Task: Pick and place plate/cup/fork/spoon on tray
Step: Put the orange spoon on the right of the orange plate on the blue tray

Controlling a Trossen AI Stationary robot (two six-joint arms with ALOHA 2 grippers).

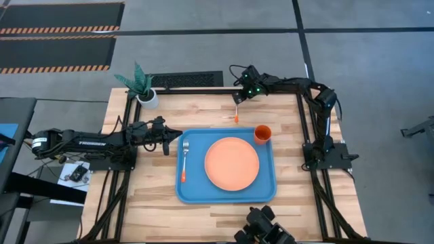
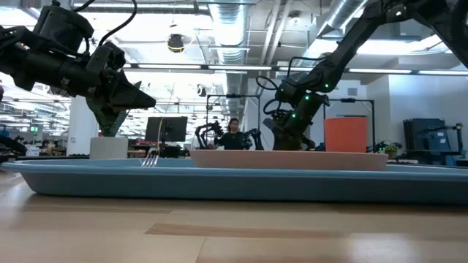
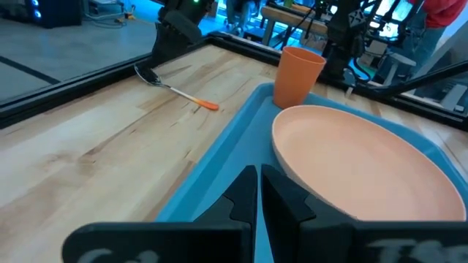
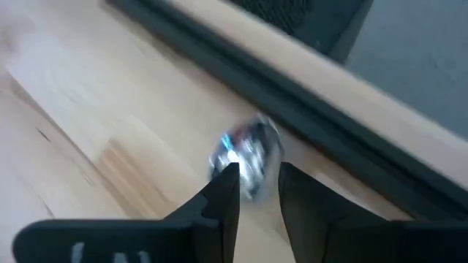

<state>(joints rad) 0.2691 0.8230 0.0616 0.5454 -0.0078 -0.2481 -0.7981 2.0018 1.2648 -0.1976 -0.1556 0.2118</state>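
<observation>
The blue tray (image 1: 268, 193) lies mid-table. On it are the salmon-orange plate (image 1: 232, 163), the orange cup (image 1: 262, 133) upright in the far right corner, and the fork (image 1: 184, 161) along the left side. The spoon (image 1: 237, 114) lies on the wood beyond the tray's far edge, its orange handle pointing at the tray. My right gripper (image 1: 238, 100) is down at the spoon's bowl end, its fingers part open. My left gripper (image 1: 167, 144) is shut and empty, raised above the tray's left rim near the fork. My right gripper has the spoon's silver bowl (image 4: 248, 150) just beyond its fingertips, not yet between the fingers, coming from above and slanting down. The picture is blurred, so the exact touch is unclear. The handle (image 3: 207, 104) still lies on the table.
A white pot with a green plant (image 1: 144, 88) stands at the far left corner. Black frame rails (image 1: 298, 115) run along the table's far and side edges. A dark device (image 1: 261, 227) sits at the near edge. Bare wood lies left of the tray.
</observation>
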